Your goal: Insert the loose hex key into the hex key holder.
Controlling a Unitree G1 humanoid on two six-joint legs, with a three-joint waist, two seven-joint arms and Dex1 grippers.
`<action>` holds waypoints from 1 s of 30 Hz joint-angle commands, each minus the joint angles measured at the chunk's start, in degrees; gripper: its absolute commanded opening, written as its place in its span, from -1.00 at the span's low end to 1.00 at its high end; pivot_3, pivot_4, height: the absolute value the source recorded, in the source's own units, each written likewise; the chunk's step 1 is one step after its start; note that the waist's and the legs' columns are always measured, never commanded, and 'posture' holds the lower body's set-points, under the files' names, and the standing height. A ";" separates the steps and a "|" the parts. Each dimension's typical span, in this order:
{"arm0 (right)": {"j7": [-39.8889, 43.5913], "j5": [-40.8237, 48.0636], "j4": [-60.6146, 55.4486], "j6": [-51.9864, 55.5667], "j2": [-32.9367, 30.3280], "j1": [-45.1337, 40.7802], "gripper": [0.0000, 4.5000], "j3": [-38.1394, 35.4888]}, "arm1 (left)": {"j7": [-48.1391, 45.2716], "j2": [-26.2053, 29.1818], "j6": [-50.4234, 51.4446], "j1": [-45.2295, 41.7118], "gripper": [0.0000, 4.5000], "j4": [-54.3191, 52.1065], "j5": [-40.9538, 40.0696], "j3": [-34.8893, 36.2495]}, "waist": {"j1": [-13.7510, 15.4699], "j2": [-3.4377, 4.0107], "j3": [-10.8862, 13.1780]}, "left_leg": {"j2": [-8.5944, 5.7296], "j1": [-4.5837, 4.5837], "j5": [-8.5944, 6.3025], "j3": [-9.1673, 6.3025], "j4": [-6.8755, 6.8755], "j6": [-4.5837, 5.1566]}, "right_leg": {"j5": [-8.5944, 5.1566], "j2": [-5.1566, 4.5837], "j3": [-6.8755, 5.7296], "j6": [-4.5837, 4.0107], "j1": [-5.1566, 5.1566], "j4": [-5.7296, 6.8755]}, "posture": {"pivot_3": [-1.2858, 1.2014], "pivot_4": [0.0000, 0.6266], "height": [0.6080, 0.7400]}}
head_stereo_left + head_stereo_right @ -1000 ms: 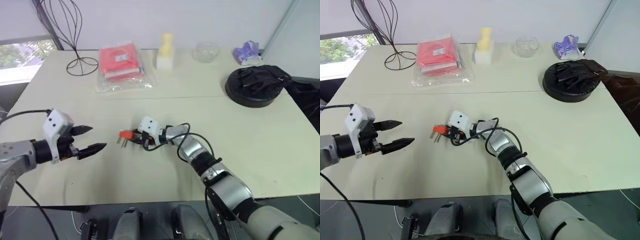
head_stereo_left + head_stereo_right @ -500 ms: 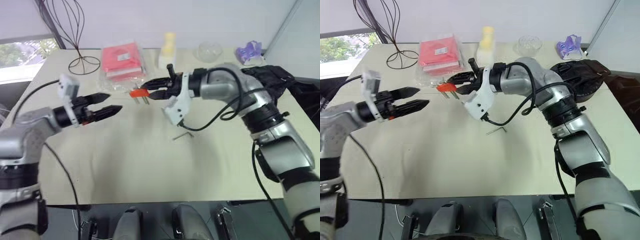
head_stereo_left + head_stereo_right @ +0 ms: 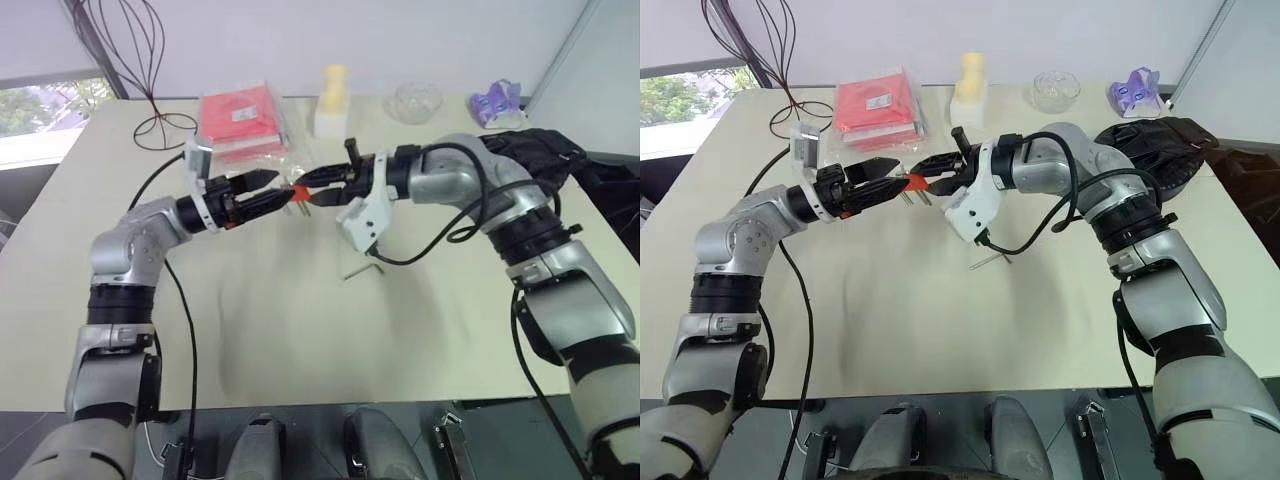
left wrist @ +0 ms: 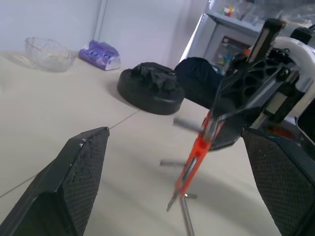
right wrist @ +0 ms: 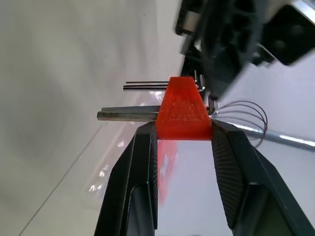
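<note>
Hex key holder (image 5: 183, 114) sits clamped in the right gripper (image 5: 182, 142) mid-frame, the left gripper (image 3: 268, 190) gapes empty beside it, and the loose hex key (image 3: 364, 270) lies uninserted on the table (image 3: 300, 340).

Both arms raised above table, reaching inward, end effectors facing tip to tip near centre. Left arm bent at elbow, forearm angled toward right; left end effector (image 3: 262, 193) has fingers spread wide, holding nothing. Right arm arched from shoulder, forearm pointing left; right end effector (image 3: 312, 190) has fingers clamped on hex key holder (image 5: 182, 114), block pinched between both pads.
</note>
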 commanded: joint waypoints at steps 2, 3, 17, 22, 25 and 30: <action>-0.19 5.90 -2.14 2.78 0.43 0.40 -0.57 -4.14 | -2.70 0.09 -1.41 -3.39 1.00 1.95 0.44 0.15 | 0.00 0.00 0.00 | 0.00 0.00 0.01 -0.01 0.00 -0.01 | 0.00 0.00 0.00 0.00 0.00 0.00 | 0.03 -0.52 1.00; 0.16 6.94 -2.50 3.18 0.58 0.76 -0.57 -4.44 | -3.09 -0.03 -1.53 -3.96 1.00 2.60 0.62 0.10 | 0.00 0.00 0.00 | 0.00 0.00 0.01 -0.01 0.00 -0.01 | 0.00 0.00 0.00 0.00 0.01 0.00 | 0.03 -0.52 1.00; 1.71 10.93 -6.90 6.30 1.02 3.86 -0.57 -5.78 | -7.59 -2.02 -2.06 -9.44 0.88 7.61 2.58 -1.12 | -0.03 0.00 0.00 | 0.00 0.01 0.01 -0.03 0.00 -0.02 | 0.00 0.03 -0.01 0.00 0.00 0.03 | 0.03 -0.52 1.00; 1.85 11.07 -8.29 6.82 0.93 4.45 -0.57 -5.90 | -8.58 -2.55 -2.37 -10.10 -0.04 8.42 3.03 -1.52 | -0.02 0.00 0.00 | 0.00 0.01 0.01 -0.04 0.00 -0.02 | 0.00 0.03 -0.01 0.00 0.00 0.04 | 0.03 -0.52 1.00; 1.99 10.67 -8.89 6.80 0.65 4.98 -0.57 -5.83 | -8.81 -2.81 -2.19 -10.61 -0.73 8.82 3.05 -1.36 | 0.01 0.00 0.00 | 0.00 0.00 0.02 -0.03 0.01 -0.02 | 0.00 0.03 -0.01 0.00 0.00 0.04 | 0.03 -0.52 1.00; 2.28 10.39 -9.35 6.87 0.56 5.58 -0.57 -5.92 | -8.86 -2.83 -2.46 -10.99 -0.98 9.37 3.72 -1.25 | -0.09 0.00 0.00 | 0.00 0.01 0.02 -0.04 0.01 -0.02 | 0.00 0.04 -0.01 0.00 0.00 0.06 | 0.03 -0.52 1.00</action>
